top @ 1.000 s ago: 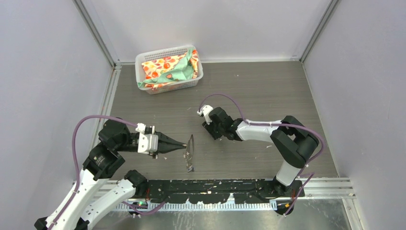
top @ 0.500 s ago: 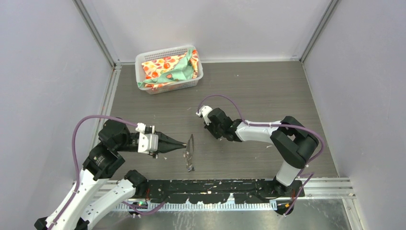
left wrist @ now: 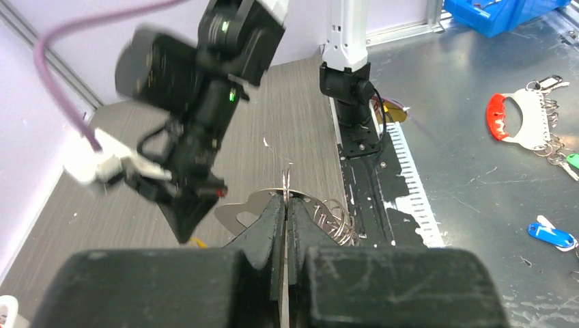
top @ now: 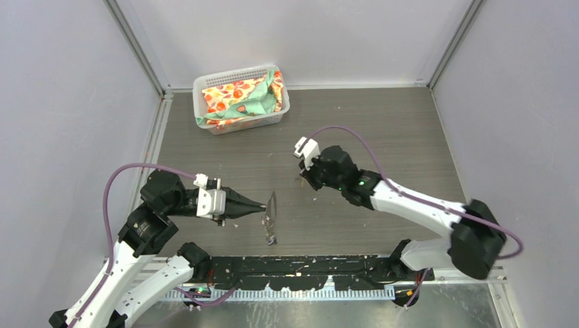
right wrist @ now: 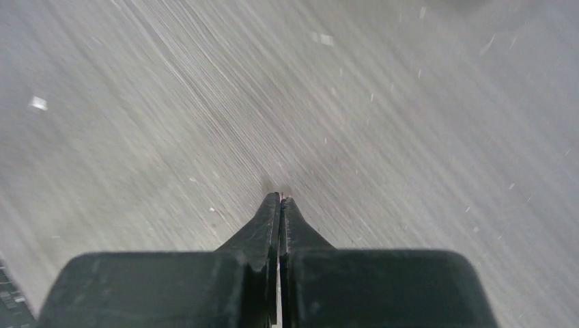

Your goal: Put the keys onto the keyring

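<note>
The keyring [top: 272, 206] is a pale metal plate [left wrist: 249, 208] with an oval hole and a bunch of wire rings [left wrist: 336, 220] along one side. It stands on edge above the table. My left gripper [top: 263, 206] is shut on one thin ring [left wrist: 287, 180] of it. To the right, my right gripper [top: 304, 180] points at a slant with its jaws shut [right wrist: 280, 199]. A small yellow-orange key [left wrist: 196, 241] shows right at its fingertips [left wrist: 183, 229], seemingly pinched there. Only a sliver shows between the tips in the right wrist view. The blue key is out of view.
A white basket [top: 205, 85] holding patterned cloth sits at the back left. A black rail [top: 307, 265] runs along the table's near edge. Beyond the table lie a red-and-white key holder [left wrist: 522, 119] and a blue tag [left wrist: 552, 234].
My right gripper has shut and risen from the table, and its arm has swung out. The left arm and keyring have not moved.
</note>
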Robot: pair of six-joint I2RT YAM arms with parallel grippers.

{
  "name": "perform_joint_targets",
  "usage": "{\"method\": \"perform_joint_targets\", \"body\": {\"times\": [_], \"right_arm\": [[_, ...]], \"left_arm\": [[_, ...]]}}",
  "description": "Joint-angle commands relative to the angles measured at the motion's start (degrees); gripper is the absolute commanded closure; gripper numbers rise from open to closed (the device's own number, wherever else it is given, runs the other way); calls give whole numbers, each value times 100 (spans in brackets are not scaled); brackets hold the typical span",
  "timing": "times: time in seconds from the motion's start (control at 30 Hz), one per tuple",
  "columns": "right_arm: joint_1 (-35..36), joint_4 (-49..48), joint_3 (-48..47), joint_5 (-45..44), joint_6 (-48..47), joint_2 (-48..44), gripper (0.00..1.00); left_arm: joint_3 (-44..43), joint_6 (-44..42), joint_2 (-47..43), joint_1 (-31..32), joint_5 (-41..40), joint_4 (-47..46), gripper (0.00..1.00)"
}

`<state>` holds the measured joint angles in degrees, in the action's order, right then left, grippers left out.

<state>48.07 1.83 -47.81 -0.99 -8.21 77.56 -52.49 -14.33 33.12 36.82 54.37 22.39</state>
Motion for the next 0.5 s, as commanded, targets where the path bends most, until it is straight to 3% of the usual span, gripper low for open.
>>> {"method": "perform_joint_targets", "body": {"times": [0.0,0.13,0.23,0.47], "right_arm": [[-114,233,-1,990,-166,-1119,99],[-333,855,-283,2141,5,-1939,99],[-440,1077,-609,3164,231,-2442,99],[-450,1237,-1662,4462,548,-2470,99]], "left_arm": [[-130,265,39,19,-40,-448,100],[-110,600,133,24,36,-605,99],[-38,1316,253,24,154,-1103,100],[-77,2126,690,25,737,-1803,99]]}}
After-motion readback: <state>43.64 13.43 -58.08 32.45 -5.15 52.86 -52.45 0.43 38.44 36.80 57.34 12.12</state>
